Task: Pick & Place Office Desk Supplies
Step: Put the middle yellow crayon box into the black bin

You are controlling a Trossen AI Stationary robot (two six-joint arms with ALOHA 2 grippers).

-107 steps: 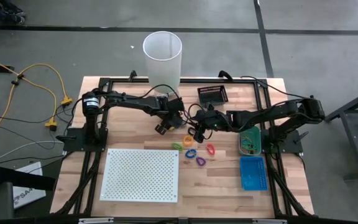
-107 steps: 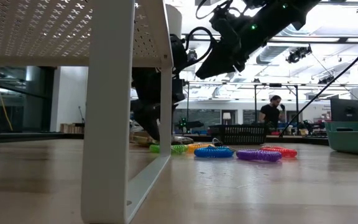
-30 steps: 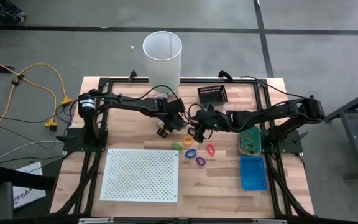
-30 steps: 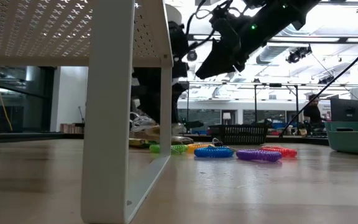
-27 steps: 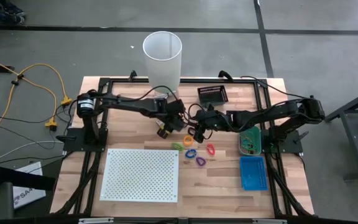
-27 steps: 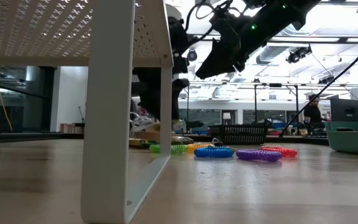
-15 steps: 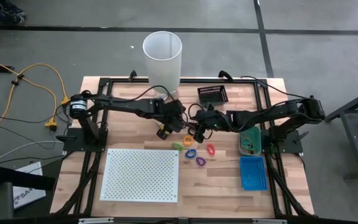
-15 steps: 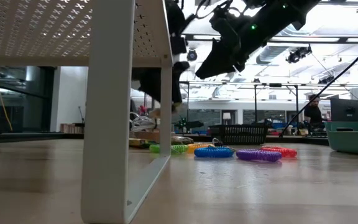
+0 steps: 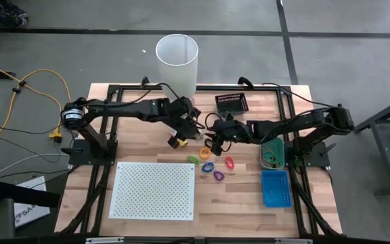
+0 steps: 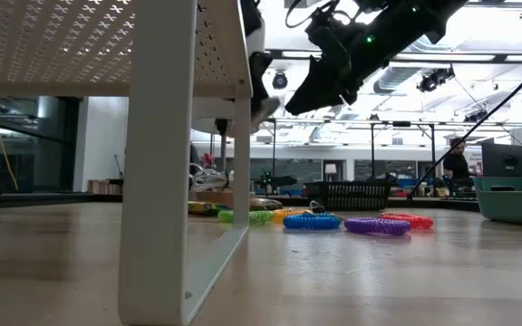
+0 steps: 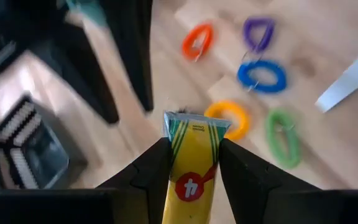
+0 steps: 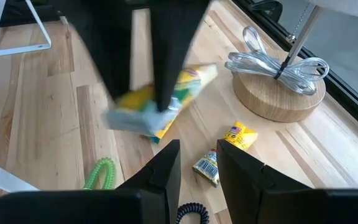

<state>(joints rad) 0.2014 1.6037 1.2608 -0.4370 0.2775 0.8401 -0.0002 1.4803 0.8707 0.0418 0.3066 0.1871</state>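
With a yellow packet (image 11: 190, 167) pinched between the fingers of the left gripper (image 11: 193, 163) above the table's middle, it is best carried level to a bin, while the empty right gripper (image 12: 197, 163) hovers part-open nearby; the intended bin cannot be told.

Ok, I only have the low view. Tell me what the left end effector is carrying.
Observer: The left end effector is clamped on a yellow-green packet; the left wrist view shows it.
Operator: Now report the right end effector.
Observer: The right end effector is open, with nothing between its fingers.
Operator: Check for other packets.
Observer: One small yellow packet lies on the table beside a round wooden disc.
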